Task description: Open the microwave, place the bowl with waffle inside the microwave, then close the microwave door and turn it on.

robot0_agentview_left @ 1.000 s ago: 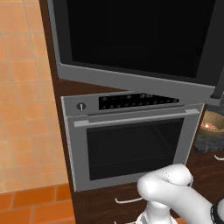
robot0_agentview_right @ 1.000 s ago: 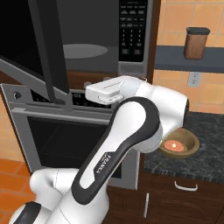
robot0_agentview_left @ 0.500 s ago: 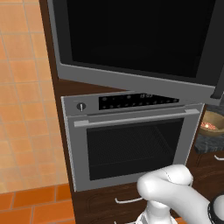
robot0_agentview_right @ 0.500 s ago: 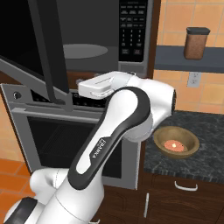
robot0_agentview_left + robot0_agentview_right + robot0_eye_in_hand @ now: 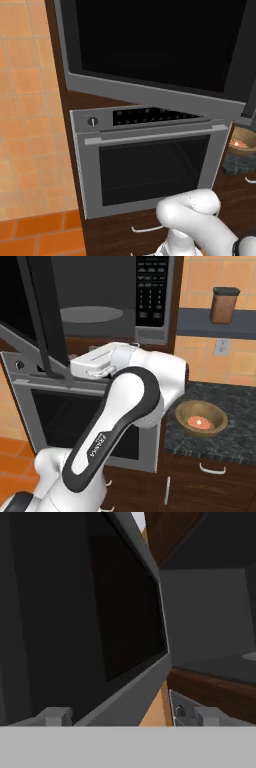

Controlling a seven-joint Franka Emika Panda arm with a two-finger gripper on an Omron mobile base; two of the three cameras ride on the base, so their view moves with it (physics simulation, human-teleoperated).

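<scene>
The microwave [image 5: 152, 291] stands open, its grey inside and round turntable [image 5: 92, 313] in sight. The microwave door [image 5: 150, 45] is swung out to the left, and its dark vertical handle [image 5: 50, 316] faces the right base camera. My gripper [image 5: 131, 717] is open at the door's lower edge [image 5: 125, 692], with both fingers on the door's inner side. The white hand [image 5: 97, 363] sits just below the microwave's opening. The brown bowl [image 5: 201, 418] with the waffle [image 5: 199, 422] rests on the dark counter [image 5: 235, 401] to the right, also seen as the bowl [image 5: 242, 145].
A silver oven [image 5: 150, 165] with a horizontal bar handle sits under the microwave. A brown canister [image 5: 223, 305] stands on a shelf at the upper right, above a wall outlet [image 5: 221, 347]. Drawers with handles [image 5: 212, 470] lie below the counter. Orange tiles cover the wall [image 5: 25, 125].
The hand has slid left toward the open door's lower edge and the forearm has swung left with it, uncovering the bowl on the counter. The door has moved slightly, but the bowl has not.
</scene>
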